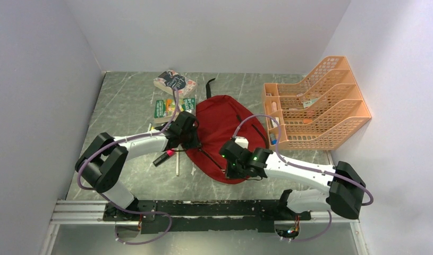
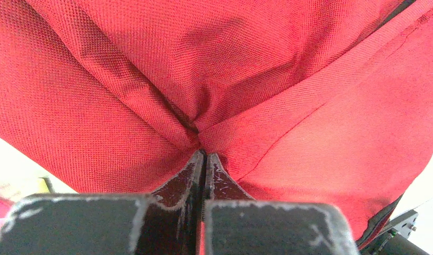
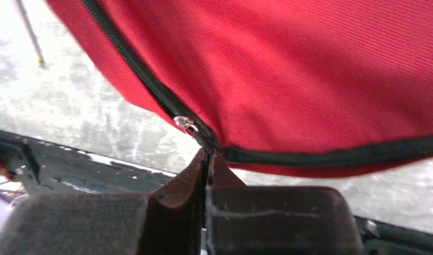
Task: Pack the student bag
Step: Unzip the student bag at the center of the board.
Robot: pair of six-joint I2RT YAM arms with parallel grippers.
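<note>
The dark red student bag (image 1: 219, 125) lies in the middle of the table. My left gripper (image 1: 192, 139) is at its left edge, shut on a pinched fold of the red fabric (image 2: 201, 139). My right gripper (image 1: 228, 169) is at the bag's near edge, shut on the black zipper pull (image 3: 203, 141) where the zipper line (image 3: 145, 79) bends. A small metal ring (image 3: 183, 122) sits beside the pull. The zipper looks closed along the part in view. The bag's inside is hidden.
Books (image 1: 174, 82) and green booklets (image 1: 166, 108) lie behind the bag on the left. A red and black marker (image 1: 163, 157) and a pencil (image 1: 178, 164) lie left of the bag. An orange mesh file organizer (image 1: 315, 103) stands at the right.
</note>
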